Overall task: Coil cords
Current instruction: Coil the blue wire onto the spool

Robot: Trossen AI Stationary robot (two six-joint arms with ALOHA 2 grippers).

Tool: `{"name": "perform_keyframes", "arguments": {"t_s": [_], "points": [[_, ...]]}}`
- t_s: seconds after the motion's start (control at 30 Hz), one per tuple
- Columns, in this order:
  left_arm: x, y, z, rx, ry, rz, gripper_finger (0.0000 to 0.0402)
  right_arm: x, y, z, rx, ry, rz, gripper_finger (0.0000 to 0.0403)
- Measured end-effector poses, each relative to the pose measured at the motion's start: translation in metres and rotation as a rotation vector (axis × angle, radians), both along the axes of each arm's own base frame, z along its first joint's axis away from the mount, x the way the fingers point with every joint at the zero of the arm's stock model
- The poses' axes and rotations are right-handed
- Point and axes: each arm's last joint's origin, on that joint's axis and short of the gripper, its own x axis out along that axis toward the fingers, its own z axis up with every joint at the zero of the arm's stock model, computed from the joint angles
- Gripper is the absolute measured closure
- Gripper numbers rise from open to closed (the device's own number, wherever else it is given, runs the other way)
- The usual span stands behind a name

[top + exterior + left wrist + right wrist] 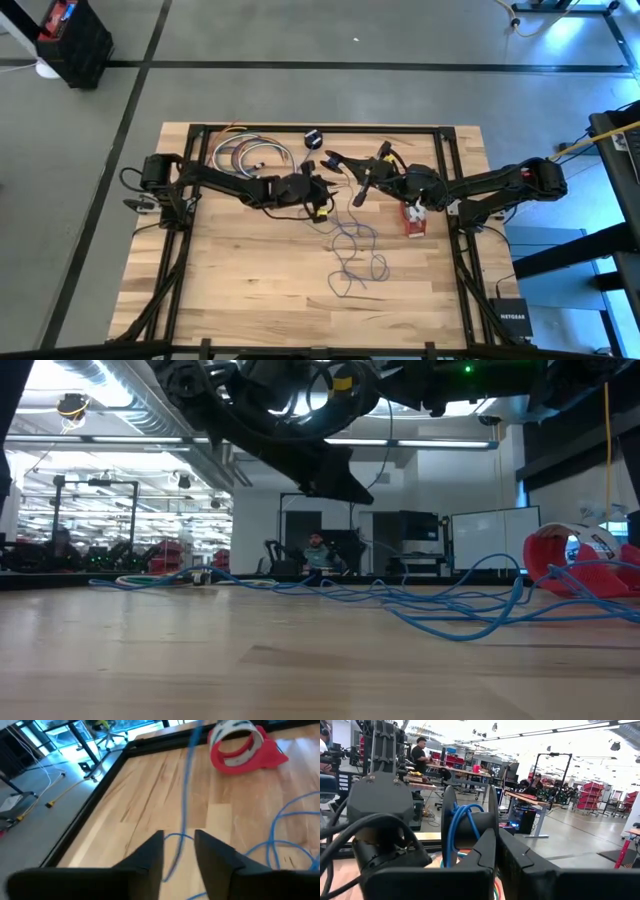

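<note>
Showing one blue cord point(352, 250), one red-white bundle point(414, 221), two grippers.

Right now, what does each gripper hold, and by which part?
Right gripper: the black puck, by its rim, it seems. Left gripper: open around the blue cord, nothing held.

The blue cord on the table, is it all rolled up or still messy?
Mostly still messy. The blue cord sprawls in loose loops over the table. A few turns sit on a black spool by the right end effector.

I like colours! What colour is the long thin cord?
Blue cord, clearest in the left wrist view.
</note>
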Motion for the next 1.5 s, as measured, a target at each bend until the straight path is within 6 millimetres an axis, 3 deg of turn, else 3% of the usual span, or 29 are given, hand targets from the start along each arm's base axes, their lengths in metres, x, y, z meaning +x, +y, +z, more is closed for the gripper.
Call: {"name": "perform_keyframes", "arguments": {"t_s": [0.17, 0.47, 0.77, 1.03, 1.2, 1.3, 1.5], "points": [[-0.001, 0.004, -0.001, 0.001, 0.015, 0.011, 0.0391, 0.0, 0.0, 0.0, 0.0, 0.0, 0.0, 0.0391], [-0.014, 0.013, -0.002, 0.053, 0.121, 0.247, 0.0396, 0.0, 0.0, 0.0, 0.0, 0.0, 0.0, 0.0391], [-0.046, 0.012, 0.047, 0.05, 0.099, 0.345, 0.0399, 0.0, 0.0, -0.001, -0.011, 0.017, -0.001, 0.039], [-0.084, 0.01, 0.108, 0.038, -0.073, 0.354, 0.0399, 0.0, 0.0, -0.003, -0.028, 0.04, -0.004, 0.0391], [-0.105, 0.01, 0.134, 0.037, -0.173, 0.357, 0.04, 0.001, 0.0, -0.004, -0.044, 0.063, -0.006, 0.039], [-0.108, 0.009, 0.143, 0.025, -0.236, 0.335, 0.0399, 0.001, 0.0, -0.005, -0.047, 0.069, -0.002, 0.0391], [-0.104, -0.001, 0.157, -0.081, -0.397, 0.105, 0.0399, 0.001, 0.0, -0.006, -0.07, 0.091, -0.005, 0.0391]]}}
